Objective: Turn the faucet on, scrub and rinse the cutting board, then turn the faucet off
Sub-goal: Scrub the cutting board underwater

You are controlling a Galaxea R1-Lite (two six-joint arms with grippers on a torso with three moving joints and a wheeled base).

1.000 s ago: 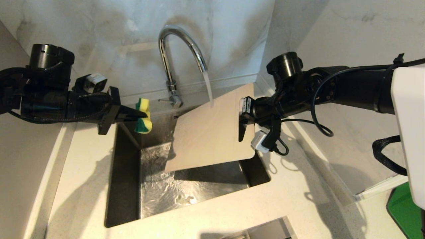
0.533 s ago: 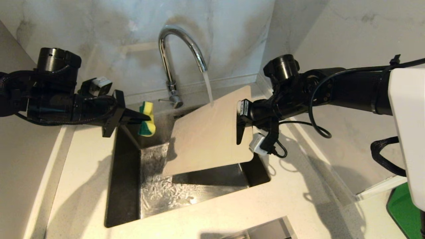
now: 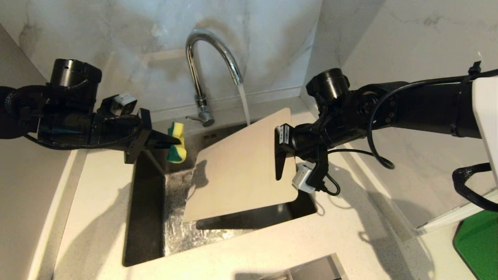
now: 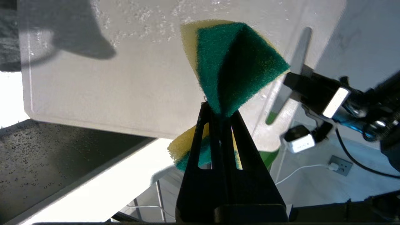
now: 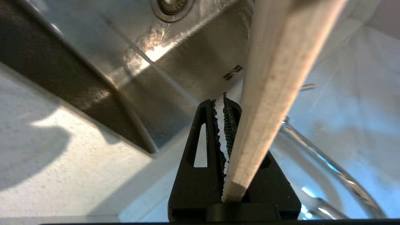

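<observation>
The chrome faucet is running; its stream meets the far edge of the cutting board. The cream board hangs tilted over the sink, and my right gripper is shut on its right short end. In the right wrist view the board's edge sits pinched between the black jaws of the right gripper. My left gripper is shut on a yellow-and-green sponge, just left of the board and apart from it. In the left wrist view the sponge bulges past the left gripper, facing the wet board.
The pale counter surrounds the steel sink, with marble walls behind and to the right. The faucet's thin lever points left at its base. A green item lies at the lower right. A second steel opening shows at the near edge.
The left gripper has carried the sponge right, closer to the board. The right gripper has drawn the board toward me, and the stream still strikes its far edge.
</observation>
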